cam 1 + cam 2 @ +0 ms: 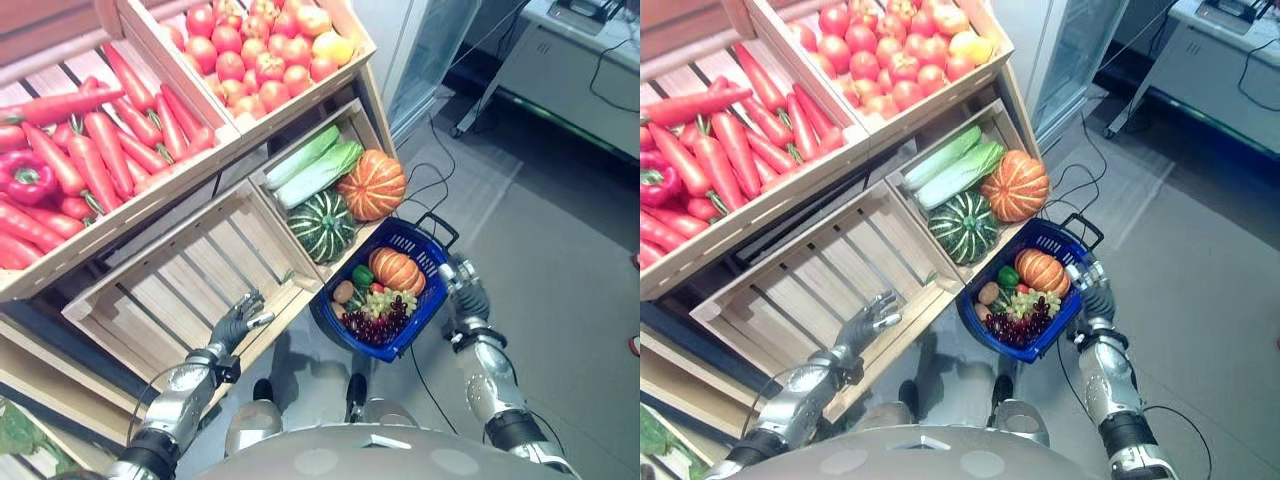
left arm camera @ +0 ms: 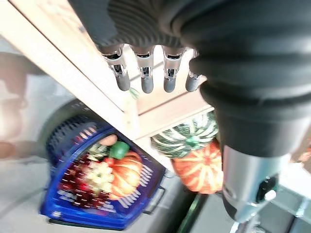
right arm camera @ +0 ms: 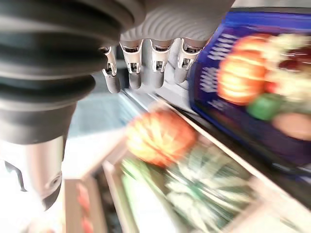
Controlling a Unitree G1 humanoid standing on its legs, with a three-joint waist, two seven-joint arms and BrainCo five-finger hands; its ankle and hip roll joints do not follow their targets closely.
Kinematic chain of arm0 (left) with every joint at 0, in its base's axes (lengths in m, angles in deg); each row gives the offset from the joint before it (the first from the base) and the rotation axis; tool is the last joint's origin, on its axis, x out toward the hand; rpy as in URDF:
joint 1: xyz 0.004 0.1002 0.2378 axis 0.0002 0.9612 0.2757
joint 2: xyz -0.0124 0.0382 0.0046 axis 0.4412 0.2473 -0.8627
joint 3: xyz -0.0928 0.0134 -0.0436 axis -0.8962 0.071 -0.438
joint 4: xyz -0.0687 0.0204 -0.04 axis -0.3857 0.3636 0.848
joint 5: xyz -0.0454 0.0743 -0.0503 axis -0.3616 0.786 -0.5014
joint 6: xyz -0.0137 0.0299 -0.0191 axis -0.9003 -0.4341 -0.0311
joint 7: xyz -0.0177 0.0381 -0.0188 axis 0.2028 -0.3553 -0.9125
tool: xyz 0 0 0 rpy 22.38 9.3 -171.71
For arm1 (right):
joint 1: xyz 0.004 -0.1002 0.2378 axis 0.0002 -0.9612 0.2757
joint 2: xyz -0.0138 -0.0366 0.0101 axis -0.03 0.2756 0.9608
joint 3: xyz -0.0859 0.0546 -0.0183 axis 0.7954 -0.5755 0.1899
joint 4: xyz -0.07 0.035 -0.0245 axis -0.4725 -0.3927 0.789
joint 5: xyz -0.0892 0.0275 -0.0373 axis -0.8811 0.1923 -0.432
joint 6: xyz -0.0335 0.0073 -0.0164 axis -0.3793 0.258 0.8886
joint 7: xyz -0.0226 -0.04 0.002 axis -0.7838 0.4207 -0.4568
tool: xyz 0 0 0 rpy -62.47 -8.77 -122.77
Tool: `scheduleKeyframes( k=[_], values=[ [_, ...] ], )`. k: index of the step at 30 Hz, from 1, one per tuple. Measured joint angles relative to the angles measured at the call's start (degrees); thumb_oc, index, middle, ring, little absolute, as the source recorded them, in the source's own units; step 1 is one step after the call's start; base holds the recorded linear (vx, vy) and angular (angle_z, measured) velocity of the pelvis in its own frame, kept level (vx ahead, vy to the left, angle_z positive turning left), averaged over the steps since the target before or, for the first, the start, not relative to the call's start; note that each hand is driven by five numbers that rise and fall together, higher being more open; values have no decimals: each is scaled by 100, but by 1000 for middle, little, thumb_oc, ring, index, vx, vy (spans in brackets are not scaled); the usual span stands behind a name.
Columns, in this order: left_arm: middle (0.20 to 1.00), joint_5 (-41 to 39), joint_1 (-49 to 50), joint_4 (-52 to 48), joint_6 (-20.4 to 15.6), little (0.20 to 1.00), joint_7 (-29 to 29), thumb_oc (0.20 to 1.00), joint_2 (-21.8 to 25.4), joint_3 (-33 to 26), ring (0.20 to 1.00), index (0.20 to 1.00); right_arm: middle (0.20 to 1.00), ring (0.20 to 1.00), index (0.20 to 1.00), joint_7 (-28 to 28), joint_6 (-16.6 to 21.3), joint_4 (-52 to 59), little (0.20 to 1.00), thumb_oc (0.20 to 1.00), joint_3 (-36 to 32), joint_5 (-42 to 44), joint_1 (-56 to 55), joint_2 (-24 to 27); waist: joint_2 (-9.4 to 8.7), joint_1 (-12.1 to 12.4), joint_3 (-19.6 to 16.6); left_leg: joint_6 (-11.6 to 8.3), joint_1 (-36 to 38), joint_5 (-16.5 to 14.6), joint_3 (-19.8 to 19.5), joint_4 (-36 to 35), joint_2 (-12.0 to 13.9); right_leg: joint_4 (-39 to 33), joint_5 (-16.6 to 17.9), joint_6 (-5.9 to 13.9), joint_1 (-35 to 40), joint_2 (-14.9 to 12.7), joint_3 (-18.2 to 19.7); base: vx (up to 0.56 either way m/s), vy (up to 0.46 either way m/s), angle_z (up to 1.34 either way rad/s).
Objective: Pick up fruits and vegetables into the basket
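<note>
A blue basket [image 1: 418, 318] sits low beside the wooden stand, holding a small orange pumpkin [image 1: 397, 270], a green pepper [image 1: 362, 276], dark and green grapes [image 1: 378, 322] and a brown round fruit [image 1: 343, 291]. My right hand [image 1: 462, 285] is at the basket's right rim; in its wrist view the fingers [image 3: 156, 63] hang relaxed beside the blue wall [image 3: 209, 82], holding nothing. My left hand [image 1: 238, 322] hovers open over the front edge of an empty wooden crate [image 1: 170, 290], fingers [image 2: 146, 73] straight.
The lower right crate holds a green striped pumpkin [image 1: 322, 225], a large orange pumpkin [image 1: 372, 185] and pale green cabbages [image 1: 315, 165]. Upper bins hold carrots [image 1: 100, 140], a red pepper [image 1: 28, 178] and red round fruit [image 1: 255, 50]. Grey floor [image 1: 560, 250] spreads to the right.
</note>
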Motion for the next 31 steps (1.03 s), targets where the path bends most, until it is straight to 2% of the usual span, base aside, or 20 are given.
scheduleKeyframes(
  k=[11, 17, 23, 25, 31],
  values=[
    [1000, 593, -172, 1737, -16, 1000, 368, 1000, -530, 14, 1000, 1000, 1000, 1000, 1000, -999, -1115, -1769, 1000, 1000, 562, -482, 38, -308, 187, -48, -237, 16, 310, 112, 36, -251, -40, -199, 69, 41, 250, -9, -1, -27, 71, -1],
    [1000, 1224, -449, 2546, 45, 1000, 564, 1000, -673, 91, 1000, 1000, 1000, 1000, 1000, -1391, -1407, -2514, 1000, 1000, 787, -654, 65, -454, 272, -69, -256, 12, 344, 106, 35, -252, -37, -227, 74, 47, 300, -7, -9, -10, 47, 0],
    [1000, 1234, -610, 2977, 118, 1000, 826, 1000, -789, 288, 1000, 1000, 1000, 1000, 1000, -1767, -1641, -2989, 1000, 1000, 763, -699, 273, -459, 326, -78, -273, 12, 367, 106, 119, -252, -35, -223, 78, 42, 300, -5, 26, -17, 35, -3],
    [1000, 1212, -647, 3008, 133, 1000, 1074, 1000, -828, 283, 1000, 1000, 1000, 1000, 1000, -1989, -1828, -3140, 1000, 1000, 762, -768, 437, -457, 348, -67, -278, 12, 383, 105, 122, -252, -35, -223, 79, 40, 309, -3, 37, 0, 0, 0],
    [1000, 1118, -647, 3088, 147, 1000, 1448, 1000, -844, 282, 1000, 1000, 1000, 1000, 1000, -2109, -1901, -3298, 1000, 1000, 759, -768, 563, -466, 419, -62, -293, 9, 480, 81, 121, -254, -33, -266, 80, 39, 422, 0, 37, 0, 0, 0]
  ],
)
